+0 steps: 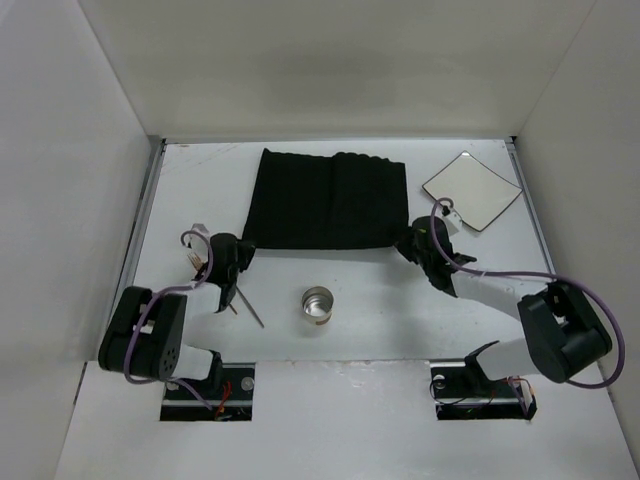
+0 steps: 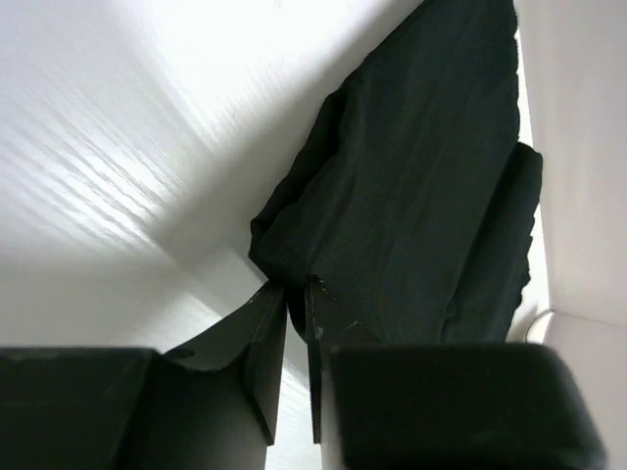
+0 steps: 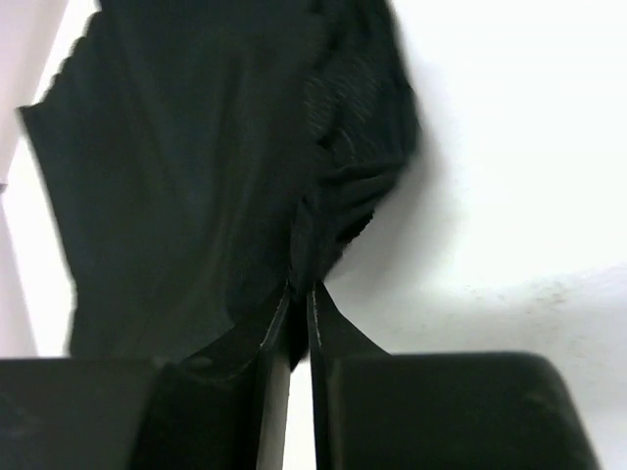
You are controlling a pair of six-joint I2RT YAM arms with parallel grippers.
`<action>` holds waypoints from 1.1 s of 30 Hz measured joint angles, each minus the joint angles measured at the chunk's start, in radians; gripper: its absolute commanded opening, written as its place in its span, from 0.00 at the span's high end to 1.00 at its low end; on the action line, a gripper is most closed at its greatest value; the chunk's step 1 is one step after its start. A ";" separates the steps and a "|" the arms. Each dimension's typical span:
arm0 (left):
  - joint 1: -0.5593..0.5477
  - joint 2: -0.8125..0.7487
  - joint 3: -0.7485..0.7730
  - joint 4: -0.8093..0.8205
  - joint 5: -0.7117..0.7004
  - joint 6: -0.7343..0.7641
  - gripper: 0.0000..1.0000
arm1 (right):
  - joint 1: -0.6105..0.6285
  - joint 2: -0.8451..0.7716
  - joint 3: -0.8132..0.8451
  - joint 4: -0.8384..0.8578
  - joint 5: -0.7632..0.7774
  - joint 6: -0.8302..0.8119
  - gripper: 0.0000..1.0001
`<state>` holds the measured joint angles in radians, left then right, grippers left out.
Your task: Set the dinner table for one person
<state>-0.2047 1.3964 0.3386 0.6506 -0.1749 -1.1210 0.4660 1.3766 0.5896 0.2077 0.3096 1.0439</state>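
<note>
- The dinner table (image 1: 380, 310) is the big white top filling the middle of the overhead view, with walls on three sides and both arm bases at its 6 o'clock edge.
- A black mat (image 1: 328, 200) lies on the far half of the table, a bit rumpled. It's at 12 o'clock from the little metal cup (image 1: 318, 305).
- The left gripper (image 1: 243, 248) sits at the mat's near-left corner, roughly 10 o'clock from the cup. In its wrist cam the fingertips (image 2: 266, 323) are nearly together, clamped on that corner of the cloth. The corner is bunched up and throws a shadow on the table.
- The right gripper (image 1: 410, 238) is at the mat's near-right corner, about 2 o'clock from the cup. Same deal here: the jaws are pinched tight on a fold of the cloth, which puckers right at the tips.
- A square white plate (image 1: 471, 190) is turned diamond-wise, just off the mat's right edge and up at 1 o'clock from the right gripper. It isn't touching the mat.
- A thin metal utensil (image 1: 248, 306) lies slanted on the table at 9 o'clock from the cup, close to the left arm. Can't tell which kind it is.
- The cup stands upright with its open top up, between the two arms and well clear of the mat.
</note>
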 measured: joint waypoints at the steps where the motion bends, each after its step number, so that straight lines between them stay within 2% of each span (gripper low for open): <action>1: -0.004 -0.029 -0.004 -0.020 -0.022 0.013 0.76 | 0.000 0.000 0.000 -0.011 0.005 -0.006 0.79; 5: -0.018 -0.142 -0.021 -0.095 -0.119 0.070 0.62 | -0.013 0.007 -0.002 -0.051 0.021 -0.042 0.46; 12: -0.122 -0.356 -0.027 -0.195 -0.251 0.194 0.50 | -0.022 -0.082 -0.015 -0.120 0.070 -0.127 0.20; 15: -0.153 -0.345 0.011 -0.248 -0.307 0.240 0.47 | -0.021 -0.116 -0.005 -0.135 0.110 -0.169 0.10; 18: -0.154 -0.248 0.069 -0.296 -0.335 0.263 0.45 | -0.021 -0.091 0.005 -0.142 0.122 -0.198 0.10; 25: -0.124 -0.054 0.107 -0.334 -0.330 0.267 0.44 | -0.021 0.000 0.005 -0.152 0.050 -0.202 0.23; 27: -0.113 -0.024 0.108 -0.324 -0.326 0.261 0.44 | -0.021 0.032 0.006 -0.137 0.027 -0.195 0.32; 29: -0.107 0.001 0.119 -0.303 -0.326 0.255 0.48 | -0.023 0.075 0.013 -0.111 0.000 -0.183 0.47; 32: -0.098 0.047 0.142 -0.273 -0.310 0.243 0.70 | -0.034 0.132 0.018 -0.053 -0.037 -0.154 0.75; 33: -0.094 0.059 0.144 -0.264 -0.302 0.237 0.79 | -0.037 0.140 0.019 -0.040 -0.045 -0.143 0.81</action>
<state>-0.2985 1.4551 0.4828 0.3866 -0.4767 -0.8845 0.4290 1.5166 0.6083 0.1677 0.2649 0.9012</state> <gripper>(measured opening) 0.334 0.299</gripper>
